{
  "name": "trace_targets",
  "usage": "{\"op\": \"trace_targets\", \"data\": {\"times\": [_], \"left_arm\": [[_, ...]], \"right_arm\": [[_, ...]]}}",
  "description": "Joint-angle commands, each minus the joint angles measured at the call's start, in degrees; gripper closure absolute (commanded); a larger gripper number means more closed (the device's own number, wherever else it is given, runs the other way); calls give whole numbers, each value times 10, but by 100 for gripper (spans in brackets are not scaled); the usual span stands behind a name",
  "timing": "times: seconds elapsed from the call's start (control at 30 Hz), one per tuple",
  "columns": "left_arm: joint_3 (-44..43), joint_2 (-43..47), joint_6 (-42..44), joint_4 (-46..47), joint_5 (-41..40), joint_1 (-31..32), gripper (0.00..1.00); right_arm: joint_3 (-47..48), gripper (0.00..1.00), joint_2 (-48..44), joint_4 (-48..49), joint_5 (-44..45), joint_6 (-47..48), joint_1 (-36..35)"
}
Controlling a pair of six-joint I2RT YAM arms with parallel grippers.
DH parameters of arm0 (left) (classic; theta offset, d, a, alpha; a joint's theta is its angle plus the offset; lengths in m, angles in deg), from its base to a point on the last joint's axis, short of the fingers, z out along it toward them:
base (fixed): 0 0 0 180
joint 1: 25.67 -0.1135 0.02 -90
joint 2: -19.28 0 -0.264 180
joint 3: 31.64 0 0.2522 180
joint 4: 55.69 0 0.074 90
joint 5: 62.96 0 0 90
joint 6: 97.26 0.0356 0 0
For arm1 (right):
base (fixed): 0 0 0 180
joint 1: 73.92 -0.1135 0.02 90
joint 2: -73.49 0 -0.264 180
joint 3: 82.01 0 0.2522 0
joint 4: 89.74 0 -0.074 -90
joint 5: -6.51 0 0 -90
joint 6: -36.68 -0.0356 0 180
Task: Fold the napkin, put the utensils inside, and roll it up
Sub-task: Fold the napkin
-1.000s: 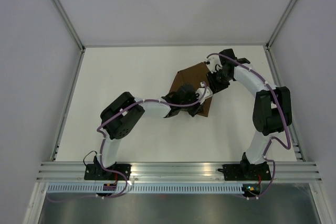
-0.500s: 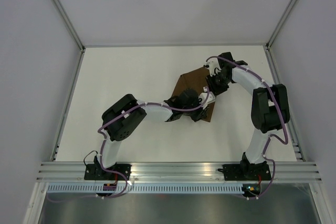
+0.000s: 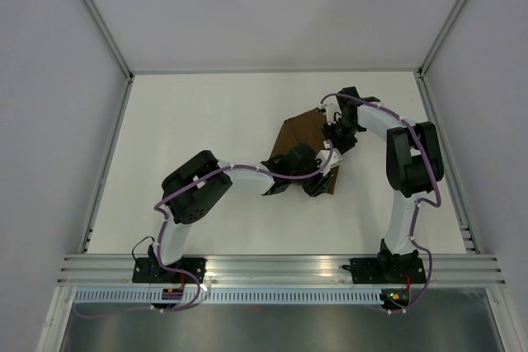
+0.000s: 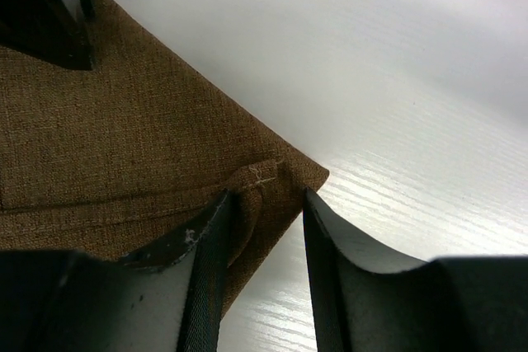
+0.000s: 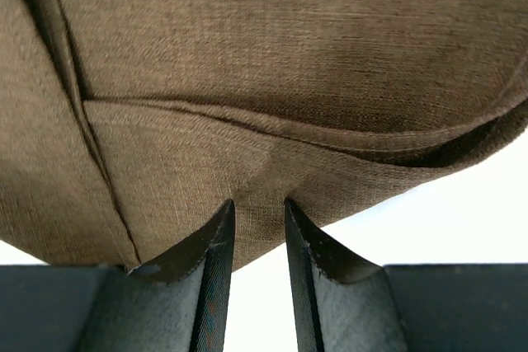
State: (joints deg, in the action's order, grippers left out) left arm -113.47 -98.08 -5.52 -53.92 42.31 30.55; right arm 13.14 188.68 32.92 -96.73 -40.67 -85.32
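White table (image 3: 206, 113) | napkin (image 3: 304, 127) corner between left gripper (image 4: 264, 212) fingers | right gripper (image 5: 257, 232) part open over edge

Left pincer (image 3: 323, 180) has slid right and nearer along the napkin's (image 3: 302, 128) near edge, to its near-right corner; its fingers (image 4: 210, 241) now stand apart around that corner. Right arm's elbow has swung in toward the centre, and the right pincer (image 3: 340, 133) has drawn slightly nearer. More of the napkin's left side shows.

Left tool (image 4: 264, 204) jaws parted, right tool (image 5: 257, 208) jaws still part open
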Motion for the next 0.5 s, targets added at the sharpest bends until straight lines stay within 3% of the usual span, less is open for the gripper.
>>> {"op": "trace_targets", "data": {"times": [0.0, 0.47], "left_arm": [[-26, 3, -31, 9, -1, 7, 55], [-58, 14, -52, 6, -64, 7, 45]], "right_arm": [[40, 63, 34, 4, 33, 0, 2], [116, 63, 100, -14, 26, 23, -2]]}}
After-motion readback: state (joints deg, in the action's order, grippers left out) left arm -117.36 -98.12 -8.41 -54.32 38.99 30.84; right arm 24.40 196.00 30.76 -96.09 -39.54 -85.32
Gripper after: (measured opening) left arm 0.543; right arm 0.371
